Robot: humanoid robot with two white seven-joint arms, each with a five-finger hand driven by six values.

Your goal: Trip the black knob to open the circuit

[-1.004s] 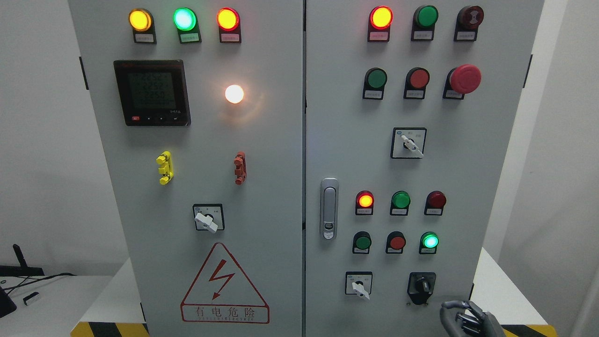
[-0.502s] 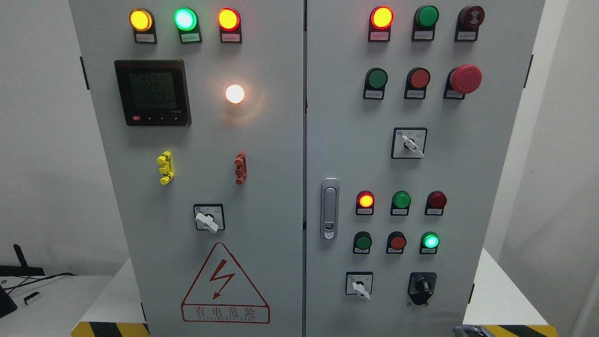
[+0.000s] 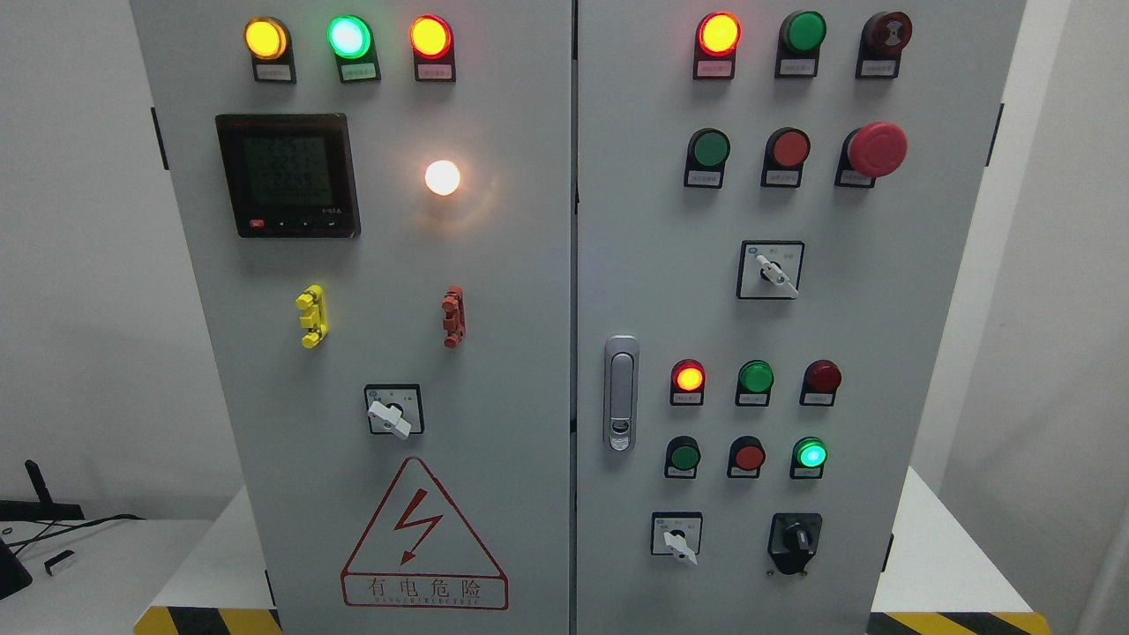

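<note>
The black knob [image 3: 796,538] sits low on the right door of the grey control cabinet [image 3: 564,265], with its handle roughly upright. A white selector switch [image 3: 677,538] is to its left. A lit green lamp [image 3: 810,454] is just above the knob, and a lit red lamp [image 3: 688,377] is higher to the left. Neither of my hands shows in the head view.
The door latch [image 3: 621,392] is at the left edge of the right door. A red mushroom stop button [image 3: 876,148] is at upper right. The left door carries a meter [image 3: 287,174], a white selector [image 3: 392,416] and a warning triangle [image 3: 423,538]. White ledges flank the cabinet.
My right hand, seen at the bottom right below the black knob a second ago, has dropped out of the picture. The panel lamps and switches look unchanged.
</note>
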